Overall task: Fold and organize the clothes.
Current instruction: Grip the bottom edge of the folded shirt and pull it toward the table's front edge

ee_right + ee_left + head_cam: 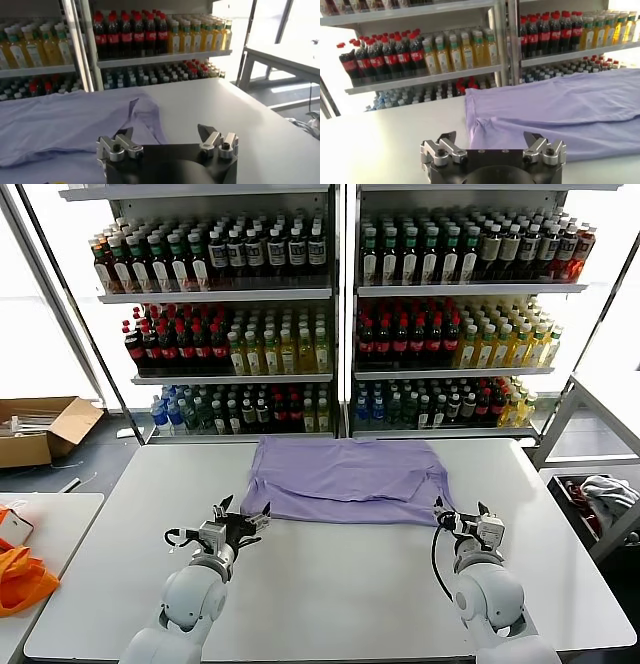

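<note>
The clothes are one lavender T-shirt point(345, 479) lying flat on the far half of the white table point(340, 594), its lower part folded up over itself. My left gripper point(245, 512) is open just in front of the shirt's near left corner and holds nothing. My right gripper point(462, 512) is open off the near right corner, also holding nothing. The left wrist view shows the shirt point(560, 105) spread beyond the open left gripper point(490, 136). In the right wrist view a sleeve edge of the shirt point(60, 120) lies just past the open right gripper point(165, 130).
Drink shelves point(340, 314) stand right behind the table. At the left are a cardboard box point(40, 429) on the floor and orange fabric point(20, 579) on a side table point(50, 514). A bin with cloth point(600, 499) sits at the right.
</note>
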